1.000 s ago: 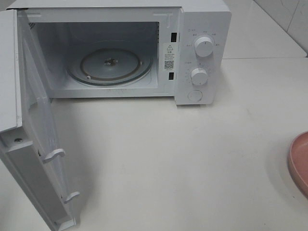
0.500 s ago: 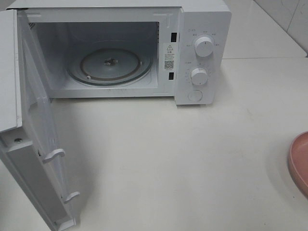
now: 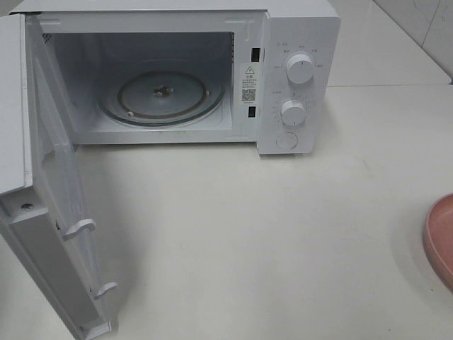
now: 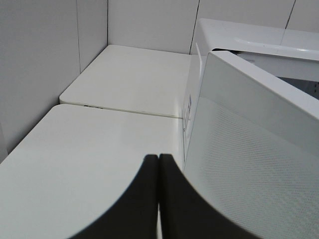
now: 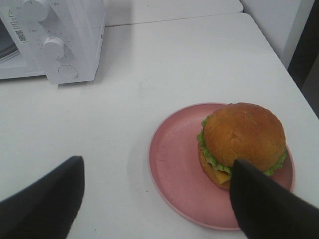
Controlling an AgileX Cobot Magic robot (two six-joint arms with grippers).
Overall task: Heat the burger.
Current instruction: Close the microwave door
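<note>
The burger (image 5: 242,134), with a glossy brown bun, green lettuce and yellow cheese, sits on a pink plate (image 5: 172,172) in the right wrist view. My right gripper (image 5: 157,164) hangs open above the plate, with one dark finger (image 5: 264,199) right beside the burger and nothing held. The white microwave (image 3: 297,78) stands at the back of the table, its door (image 3: 49,212) swung wide open to the left and its glass turntable (image 3: 161,95) bare. My left gripper (image 4: 158,159) is shut on nothing, just outside the open door (image 4: 249,149). Neither arm shows in the high view.
Only the plate's rim (image 3: 440,241) shows at the right edge of the high view. The microwave's two knobs (image 3: 300,69) and round button (image 3: 287,140) face front. Tiled walls border the table on the left and at the back right.
</note>
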